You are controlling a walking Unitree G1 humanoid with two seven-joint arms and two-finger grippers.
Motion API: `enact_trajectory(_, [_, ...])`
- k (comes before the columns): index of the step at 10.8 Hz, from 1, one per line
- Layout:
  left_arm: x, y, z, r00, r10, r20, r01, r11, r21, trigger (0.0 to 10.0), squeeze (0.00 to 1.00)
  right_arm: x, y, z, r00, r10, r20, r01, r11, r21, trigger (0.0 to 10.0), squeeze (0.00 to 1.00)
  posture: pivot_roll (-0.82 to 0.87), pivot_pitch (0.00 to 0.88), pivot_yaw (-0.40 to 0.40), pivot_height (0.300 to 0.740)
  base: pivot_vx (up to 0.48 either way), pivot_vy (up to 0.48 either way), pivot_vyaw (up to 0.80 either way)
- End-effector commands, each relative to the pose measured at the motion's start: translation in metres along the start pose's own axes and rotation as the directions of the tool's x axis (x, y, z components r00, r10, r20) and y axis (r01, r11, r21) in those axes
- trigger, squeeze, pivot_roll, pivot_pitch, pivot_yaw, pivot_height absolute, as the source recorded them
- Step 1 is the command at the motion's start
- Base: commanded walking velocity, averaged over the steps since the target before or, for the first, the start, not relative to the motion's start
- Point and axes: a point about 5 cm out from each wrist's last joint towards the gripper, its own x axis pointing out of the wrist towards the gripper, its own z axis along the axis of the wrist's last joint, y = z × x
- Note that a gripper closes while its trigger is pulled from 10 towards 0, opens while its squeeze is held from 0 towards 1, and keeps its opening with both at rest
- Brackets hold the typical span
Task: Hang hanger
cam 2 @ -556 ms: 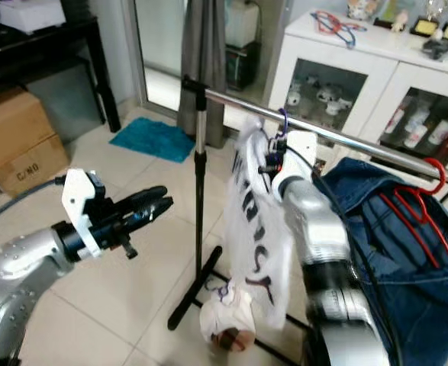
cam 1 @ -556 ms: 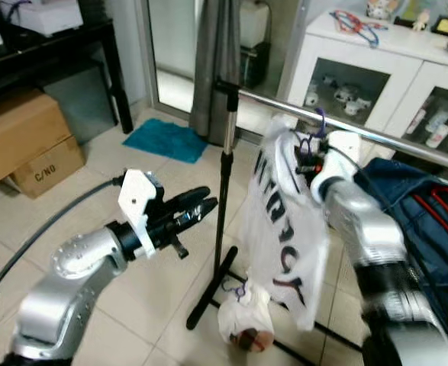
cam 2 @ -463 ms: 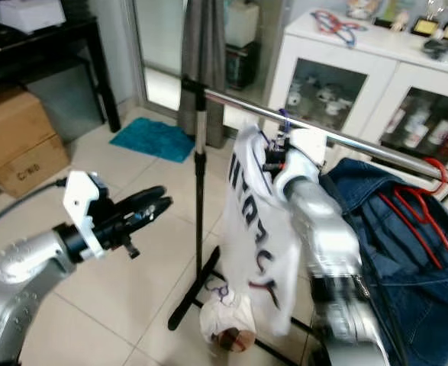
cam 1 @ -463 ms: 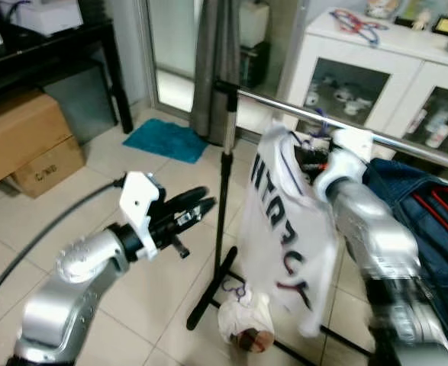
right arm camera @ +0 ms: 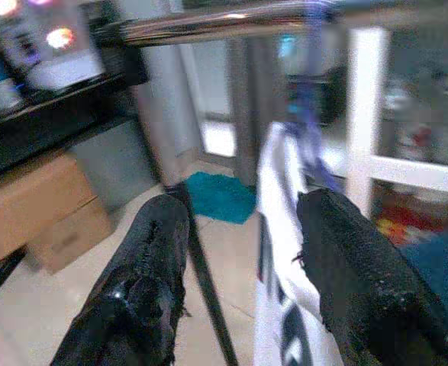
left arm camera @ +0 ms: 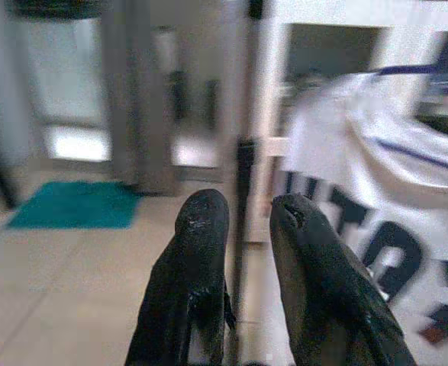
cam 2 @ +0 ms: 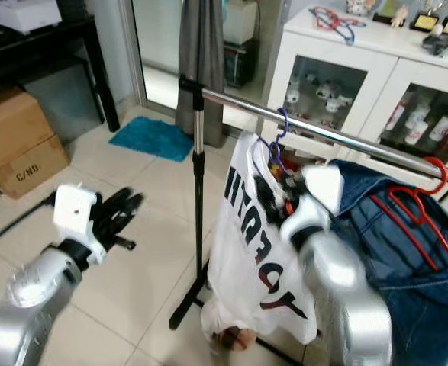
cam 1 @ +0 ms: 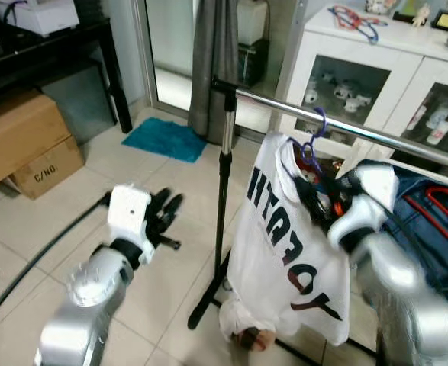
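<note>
We read the hanging step as essentially done. The purple hanger (cam 2: 275,149) has its hook over the chrome rail (cam 2: 338,136), and the white T-shirt (cam 2: 258,244) with dark lettering hangs from it freely, just right of the black stand post (cam 2: 198,191). Seen from the head camera, the shirt sits at about 5 o'clock from the post's top joint, and the blue denim garment (cam 2: 407,259) on its red hanger (cam 2: 418,210) lies at 3 o'clock from the shirt, close beside it.

The right gripper (right arm camera: 243,282) is just below the rail at the shirt's collar. Its fingers (right arm camera: 143,282) are spread wide with nothing between them; we see rail, purple hook and shirt through the gap in the wrist view. Hence we judge the hanger released.

The left gripper (left arm camera: 243,221) is held low, at 9 o'clock from the stand post and well apart from the shirt. Its fingers (left arm camera: 201,252) sit close together with only a narrow slit, empty.

Next move, in our judgement: draw the right arm back and down from the collar without snagging the fabric or nudging the hook off the rail. The risk is a fingertip catching the neckline.
</note>
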Motion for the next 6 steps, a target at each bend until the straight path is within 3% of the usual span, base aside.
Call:
enact_trajectory(1, [-0.004,0.006,0.005,0.997,0.069,0.029,-0.071,0.996,0.047,10.0,0.0,-0.007,-0.01,0.003,0.997,-0.064,0.043,0.064,0.998,0.008,10.0,0.0,0.07,0.0,-0.016,0.74,0.0,0.0,0.0])
enact_trajectory(3, [-0.014,0.008,0.006,0.995,0.092,0.042,-0.094,0.995,0.043,10.0,0.0,-0.018,-0.018,-0.002,0.992,-0.115,0.047,0.112,0.992,0.054,10.0,0.0,0.07,0.0,-0.012,0.74,0.0,0.0,0.0])
enact_trajectory(4, [-0.013,0.005,0.009,0.997,0.043,0.068,-0.045,0.998,0.031,10.0,0.0,-0.019,-0.017,-0.003,0.994,-0.107,0.036,0.106,0.994,0.029,10.0,0.0,0.06,0.0,-0.01,0.74,0.0,0.0,0.0])
enact_trajectory(6, [-0.013,0.001,0.005,0.997,0.046,0.057,-0.046,0.999,0.0,10.0,0.0,-0.019,-0.017,-0.01,0.993,-0.118,-0.014,0.119,0.993,0.016,10.0,0.0,0.06,0.0,-0.009,0.74,0.0,0.0,0.0])
